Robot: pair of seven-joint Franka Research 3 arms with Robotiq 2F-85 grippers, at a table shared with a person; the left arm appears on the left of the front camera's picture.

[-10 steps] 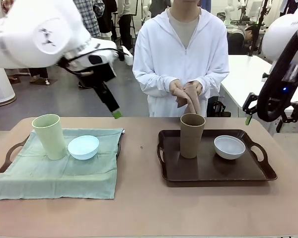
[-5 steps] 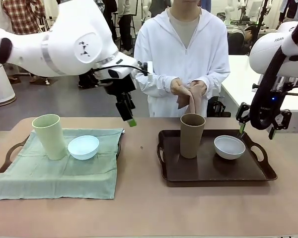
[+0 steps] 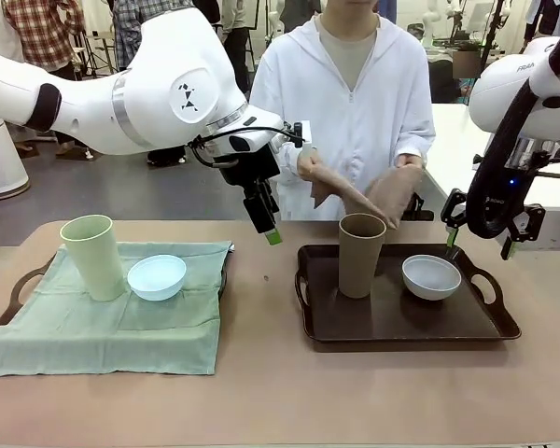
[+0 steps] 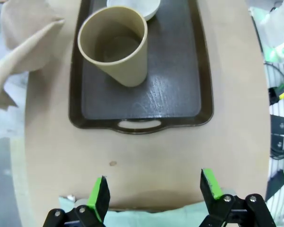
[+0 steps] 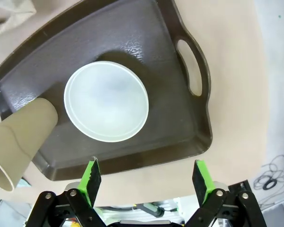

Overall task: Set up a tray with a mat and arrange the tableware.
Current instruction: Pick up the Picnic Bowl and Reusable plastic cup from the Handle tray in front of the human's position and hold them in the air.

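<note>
I hold both pairs spread wide and empty: left fingers (image 4: 98,197) short of the brown cup (image 3: 361,254), right fingers (image 5: 91,177) over the whitish bowl (image 3: 431,276) on the bare tray (image 3: 411,340). I'd straddle each squarely and lift straight, clearing room for the person's mat (image 3: 378,194).

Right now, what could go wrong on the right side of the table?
1. The cloth hangs close to the tall brown cup; lowered now, it could knock the cup over.
2. The cup and white bowl stand on the bare tray, so the cloth cannot lie flat under them until they are lifted.
3. The left arm reaches near the person's hand; a bump seems possible.
</note>
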